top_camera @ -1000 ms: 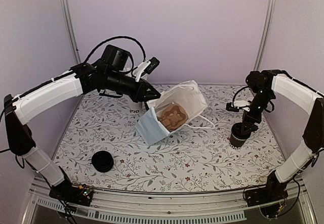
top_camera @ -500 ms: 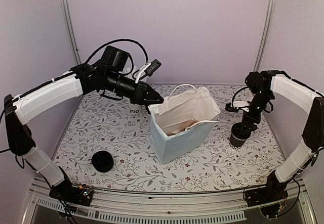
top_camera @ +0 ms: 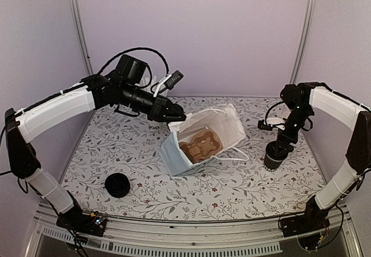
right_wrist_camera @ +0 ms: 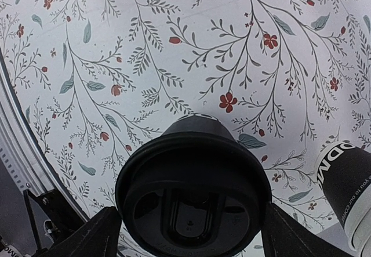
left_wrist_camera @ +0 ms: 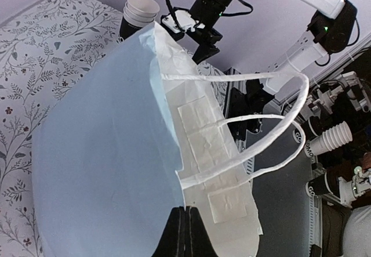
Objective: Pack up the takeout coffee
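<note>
Pinches paper bag [left_wrist_camera: 98, 152] rim with left jaws, closed; straddles lid of takeout coffee [right_wrist_camera: 194, 193] on desk [top_camera: 139, 152] with right jaws, grip indeterminate.

A low pile of black lids [top_camera: 117, 185] sits front-left on the flower-patterned table [top_camera: 232, 181], well apart from a stack of cream-lined cups [left_wrist_camera: 138, 14].

takeout coffee [right_wrist_camera: 194, 176] black; bag [left_wrist_camera: 98, 152] pale blue; table [top_camera: 243, 181] white floral print
</note>
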Robot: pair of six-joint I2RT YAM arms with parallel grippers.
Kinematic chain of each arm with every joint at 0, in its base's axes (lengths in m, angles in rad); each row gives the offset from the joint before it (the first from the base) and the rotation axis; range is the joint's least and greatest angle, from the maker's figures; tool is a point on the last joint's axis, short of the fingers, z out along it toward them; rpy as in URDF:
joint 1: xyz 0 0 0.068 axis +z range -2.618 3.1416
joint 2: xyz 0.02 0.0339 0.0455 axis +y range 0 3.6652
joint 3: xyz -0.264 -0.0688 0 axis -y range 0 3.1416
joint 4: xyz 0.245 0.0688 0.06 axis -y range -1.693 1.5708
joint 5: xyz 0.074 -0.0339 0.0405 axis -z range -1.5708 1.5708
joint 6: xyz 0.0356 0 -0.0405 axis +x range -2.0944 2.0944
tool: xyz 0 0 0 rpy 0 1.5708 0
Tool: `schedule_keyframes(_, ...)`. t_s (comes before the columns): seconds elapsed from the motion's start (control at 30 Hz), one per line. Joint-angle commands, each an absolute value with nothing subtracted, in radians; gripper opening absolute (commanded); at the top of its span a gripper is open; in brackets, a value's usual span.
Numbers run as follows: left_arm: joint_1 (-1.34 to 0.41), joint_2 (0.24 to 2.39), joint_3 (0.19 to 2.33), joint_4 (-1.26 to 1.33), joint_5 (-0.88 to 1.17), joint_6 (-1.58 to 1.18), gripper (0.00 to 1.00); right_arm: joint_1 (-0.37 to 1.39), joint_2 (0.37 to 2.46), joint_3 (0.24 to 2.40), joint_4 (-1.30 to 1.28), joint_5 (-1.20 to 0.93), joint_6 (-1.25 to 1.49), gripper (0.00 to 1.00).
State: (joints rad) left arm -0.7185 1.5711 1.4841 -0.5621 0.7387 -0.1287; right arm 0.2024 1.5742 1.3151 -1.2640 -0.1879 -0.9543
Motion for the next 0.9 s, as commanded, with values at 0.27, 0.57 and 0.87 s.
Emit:
schedule_keyframes(0.27,-0.694,1.586,1.473,-0.540,0.786,-0.130,0.00,0.231,1.557,1.248,-1.198,-0.098,-0.901,0.82)
schedule_keyframes(0.57,-0.670,1.587,1.479,-0.539,0.710,-0.142,0.33,0.275,1.535,1.386,-1.270,-0.141,-0.871,0.62)
schedule_keyframes(0.87,-0.670,1.603,1.511,-0.519,0.639,-0.147,0.58,0.337,1.533,1.819,-1.367,-0.261,-0.874,0.49)
